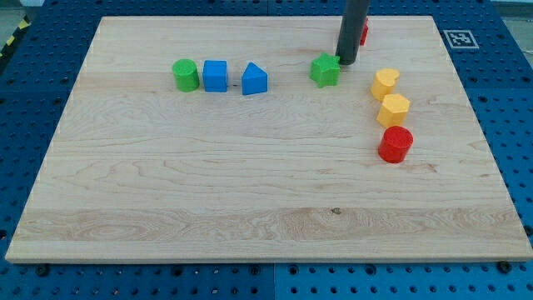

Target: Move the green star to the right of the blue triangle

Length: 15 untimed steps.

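The green star (325, 70) lies on the wooden board (250, 183) in the upper middle. The blue triangle (255, 80) lies to its left, a clear gap apart. My tip (346, 62) stands just at the star's upper right edge, touching or nearly touching it. The dark rod rises from there out of the view's top.
A blue cube (215, 75) and a green cylinder (185, 75) lie left of the triangle in a row. A yellow heart (385, 83), a yellow hexagon (393, 109) and a red cylinder (396, 144) lie at the right. A red block (364, 32) is partly hidden behind the rod.
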Tool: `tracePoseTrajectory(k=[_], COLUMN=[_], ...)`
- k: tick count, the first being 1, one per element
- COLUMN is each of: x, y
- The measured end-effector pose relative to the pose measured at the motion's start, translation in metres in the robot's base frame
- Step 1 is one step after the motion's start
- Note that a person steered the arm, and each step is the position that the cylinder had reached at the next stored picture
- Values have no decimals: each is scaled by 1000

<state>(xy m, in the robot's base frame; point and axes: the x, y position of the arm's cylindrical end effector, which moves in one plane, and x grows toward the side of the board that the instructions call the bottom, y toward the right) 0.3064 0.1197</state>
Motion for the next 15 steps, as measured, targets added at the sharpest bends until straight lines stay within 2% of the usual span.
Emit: tracePoseTrajectory(k=[3,5,10,15], x=[26,22,48,46], y=[-20,33,19,-56])
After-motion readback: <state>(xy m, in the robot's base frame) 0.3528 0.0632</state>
